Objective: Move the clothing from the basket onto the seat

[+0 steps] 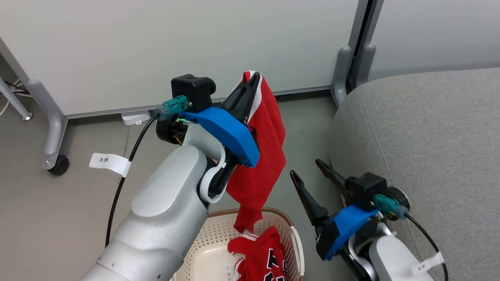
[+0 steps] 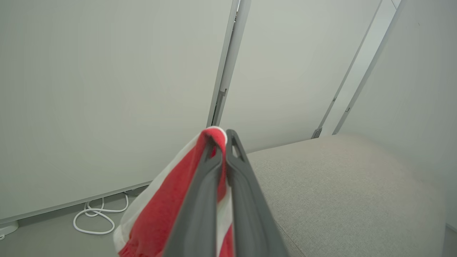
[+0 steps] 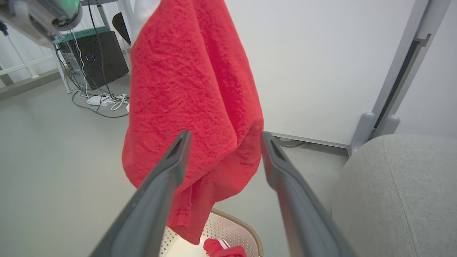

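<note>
the left gripper (image 1: 251,82) is held high above the basket (image 1: 218,234), its jaws pressed together on the white-trimmed edge of the plain red garment (image 1: 261,168). the cloth hangs down from that pinch in long folds. its lowest corner dangles over the basket's opening, close above the second red garment (image 1: 261,255), and i cannot tell whether the two touch. that second piece, with black-and-white lettering, lies bunched in the right side of the basket. the cream basket with its brown rim stands on the grey floor (image 1: 70,203), near the robot and just left of the seat (image 1: 429,136), the big grey sofa cushion along the right of the scene. the right gripper (image 1: 306,168) sits low between basket and seat, jaws spread wide and gripping nothing, its fingers aimed at the hanging cloth but apart from it. on the far side stand pale partition panels (image 1: 156,47) on grey legs, and a black cable with a white tag (image 1: 107,162) trails from the left arm.
</note>
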